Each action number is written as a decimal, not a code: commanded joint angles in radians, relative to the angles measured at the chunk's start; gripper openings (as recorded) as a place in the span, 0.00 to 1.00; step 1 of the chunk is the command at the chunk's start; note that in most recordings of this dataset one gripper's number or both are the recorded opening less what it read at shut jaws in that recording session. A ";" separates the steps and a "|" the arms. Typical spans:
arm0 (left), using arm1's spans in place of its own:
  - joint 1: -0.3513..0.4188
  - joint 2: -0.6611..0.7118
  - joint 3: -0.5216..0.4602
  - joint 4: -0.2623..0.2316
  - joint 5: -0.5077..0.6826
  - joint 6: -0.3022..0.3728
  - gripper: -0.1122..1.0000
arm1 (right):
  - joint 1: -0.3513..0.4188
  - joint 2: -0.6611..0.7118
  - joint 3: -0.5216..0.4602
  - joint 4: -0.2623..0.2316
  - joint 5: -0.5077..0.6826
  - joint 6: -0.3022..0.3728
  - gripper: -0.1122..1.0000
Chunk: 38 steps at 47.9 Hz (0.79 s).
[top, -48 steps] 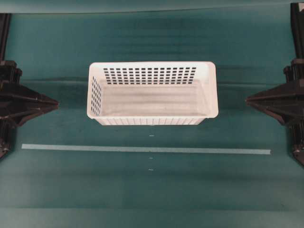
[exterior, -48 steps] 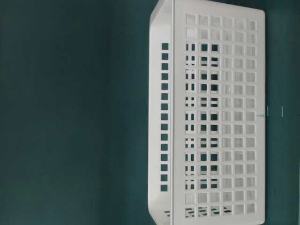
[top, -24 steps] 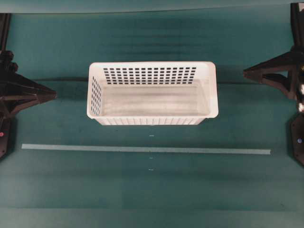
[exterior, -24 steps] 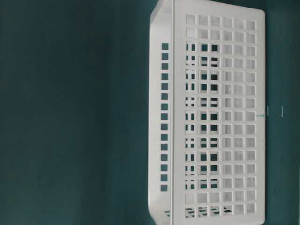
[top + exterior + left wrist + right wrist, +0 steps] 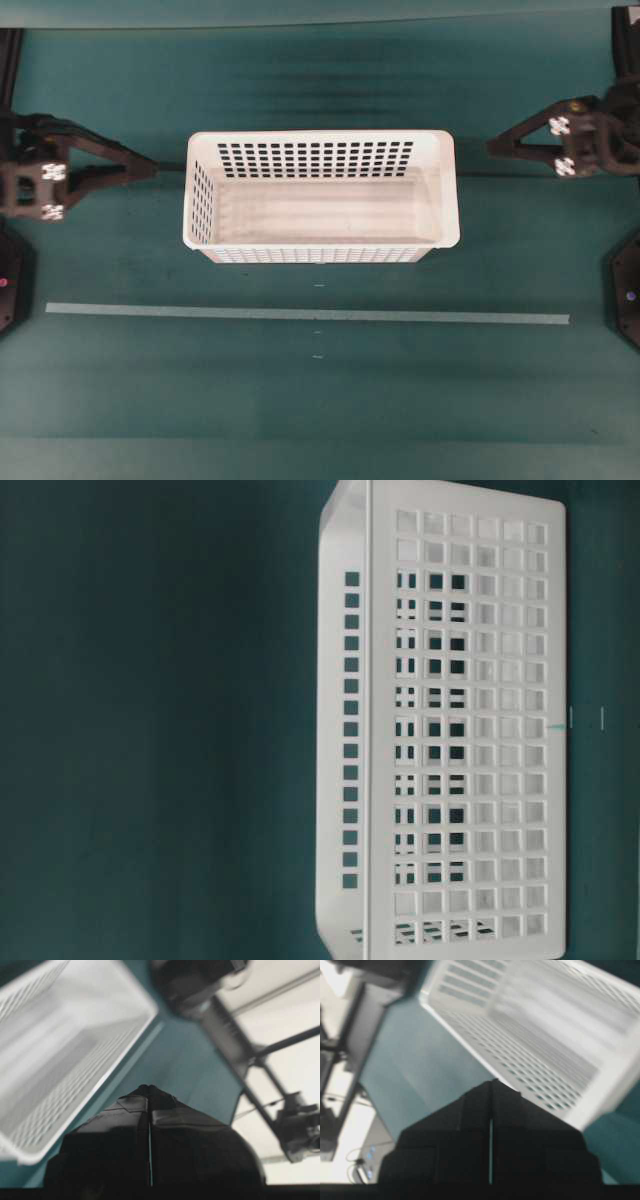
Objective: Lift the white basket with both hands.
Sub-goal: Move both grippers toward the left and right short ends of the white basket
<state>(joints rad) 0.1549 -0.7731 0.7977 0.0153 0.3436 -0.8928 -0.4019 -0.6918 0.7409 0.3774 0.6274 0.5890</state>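
Note:
The white basket stands upright on the green table, mid-view from overhead, with perforated walls and nothing inside. Its long wall fills the right of the table-level view. My left gripper hangs off the basket's left end, tip pointing at it with a small gap, and is shut on nothing. My right gripper points at the right end from a little farther off, also shut on nothing. The left wrist view has the shut tip beside the basket's corner. The right wrist view has the shut tip below the basket.
A pale tape line runs across the green table in front of the basket. Black arm bases sit at the left edge and right edge. Beyond the table's far edge, the left wrist view catches dark frame struts.
Both grippers have swung up and inward toward the basket's two ends, and their jaws have closed. The basket has not moved.

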 commanded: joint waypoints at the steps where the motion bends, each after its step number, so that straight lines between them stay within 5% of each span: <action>1: 0.017 0.032 -0.048 0.003 0.064 -0.038 0.05 | -0.020 0.048 -0.038 -0.002 0.049 0.031 0.07; 12: 0.078 0.155 -0.120 0.011 0.253 -0.173 0.05 | -0.031 0.190 -0.126 -0.072 0.227 0.184 0.07; 25: 0.094 0.310 -0.212 0.011 0.489 -0.198 0.05 | -0.006 0.359 -0.264 -0.288 0.528 0.313 0.07; 38: 0.095 0.364 -0.236 0.011 0.522 -0.198 0.05 | 0.008 0.419 -0.268 -0.301 0.509 0.314 0.07</action>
<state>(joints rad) 0.2470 -0.4050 0.5860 0.0215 0.8652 -1.0891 -0.4019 -0.2823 0.4771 0.0813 1.1490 0.9020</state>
